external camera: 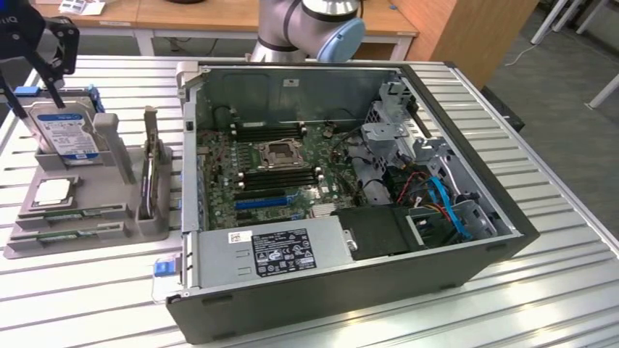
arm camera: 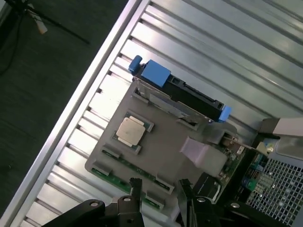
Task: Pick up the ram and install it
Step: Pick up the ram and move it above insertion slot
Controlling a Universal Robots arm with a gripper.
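Our fingers [arm camera: 136,189] hang apart and empty over the grey holder [arm camera: 165,142] where the ram [external camera: 77,213] rests in a slot; we judge it light, stiff, fragile, best pinched by its long edges.

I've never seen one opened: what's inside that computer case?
A green motherboard, its silver socket, blue cables and a labelled power supply box, which hides whatever lies under it.

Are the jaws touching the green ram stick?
Apart. The exterior view shows the jaws up by the hard drive, with clear tray between them and the ram.
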